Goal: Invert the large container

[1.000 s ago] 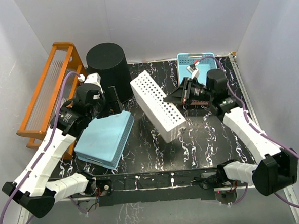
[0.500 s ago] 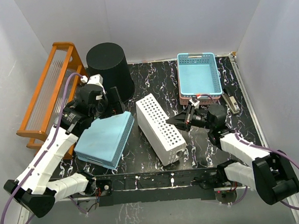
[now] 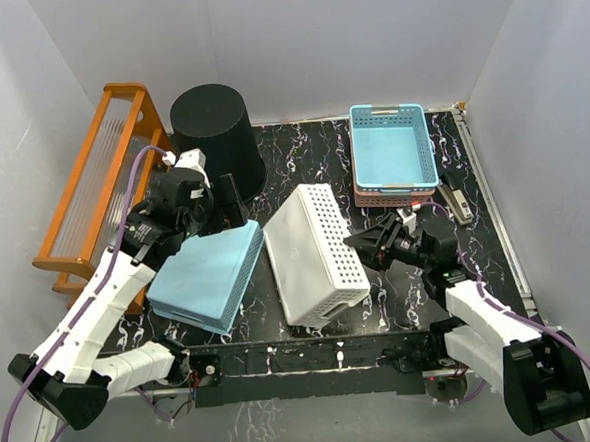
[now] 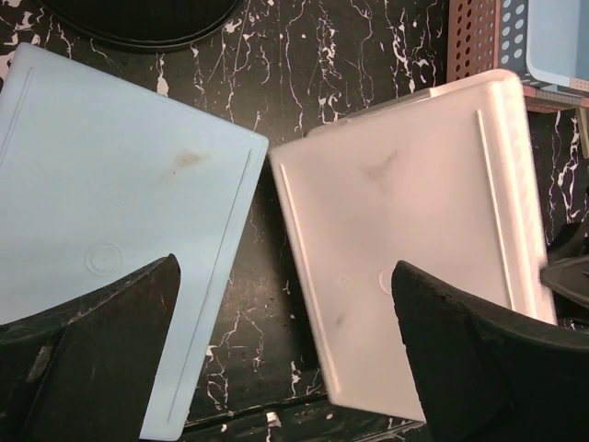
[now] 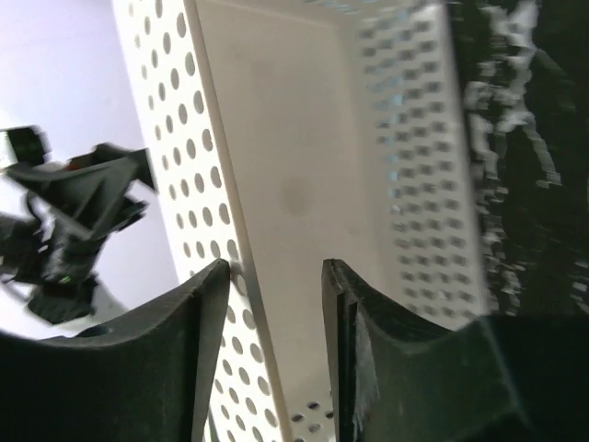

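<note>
Black left pincer [image 4: 285,267] hangs wide and raised; right pincer [image 5: 276,273] low, slightly parted.

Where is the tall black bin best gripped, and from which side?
Probably the rim on its near side, taken by the left gripper, which hangs open just in front. The black bin is round and looks too wide to span; the orange rack flanks its left and the wall stands behind. Whether that rim is at the top or on the table cannot be told.
</note>
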`<state>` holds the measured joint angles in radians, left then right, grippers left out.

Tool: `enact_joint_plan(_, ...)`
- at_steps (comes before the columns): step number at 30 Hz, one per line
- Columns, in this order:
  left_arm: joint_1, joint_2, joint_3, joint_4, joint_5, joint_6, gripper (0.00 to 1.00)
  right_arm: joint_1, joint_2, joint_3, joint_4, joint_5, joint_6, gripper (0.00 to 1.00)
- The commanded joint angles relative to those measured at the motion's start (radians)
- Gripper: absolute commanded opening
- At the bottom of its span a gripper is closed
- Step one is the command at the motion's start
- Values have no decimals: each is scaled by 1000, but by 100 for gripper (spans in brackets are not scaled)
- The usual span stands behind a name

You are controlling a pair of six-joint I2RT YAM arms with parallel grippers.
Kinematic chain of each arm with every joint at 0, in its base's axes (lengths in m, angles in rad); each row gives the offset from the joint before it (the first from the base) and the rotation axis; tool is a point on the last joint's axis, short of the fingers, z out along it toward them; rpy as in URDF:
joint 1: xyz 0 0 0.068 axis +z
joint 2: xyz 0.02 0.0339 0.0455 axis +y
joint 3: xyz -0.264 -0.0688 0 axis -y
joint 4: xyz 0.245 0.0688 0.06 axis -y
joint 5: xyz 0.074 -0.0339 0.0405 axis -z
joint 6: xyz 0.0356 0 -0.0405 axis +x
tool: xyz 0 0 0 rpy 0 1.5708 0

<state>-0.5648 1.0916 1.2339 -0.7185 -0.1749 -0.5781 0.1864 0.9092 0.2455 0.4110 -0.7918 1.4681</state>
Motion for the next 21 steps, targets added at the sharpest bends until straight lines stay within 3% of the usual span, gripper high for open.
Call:
enact_joint_plan(1,4,5,2,10,23,12,99,-5,-7,52,-317,97,-220,48)
enact_joint_plan(4,4,12,-5,24,38,14,99,-6,35,174,-443,147,-347,68)
enact_joint_plan(11,4,37,18,25,48,37,99,-6,146,497,-834,425,-731,79)
enact_joint_plan(14,4,39,20,29,55,53,99,-6,148,611,-914,564,-849,98)
enact_joint_plan(21,4,33,8,67,87,91,99,-7,330,975,-1048,780,-1088,98)
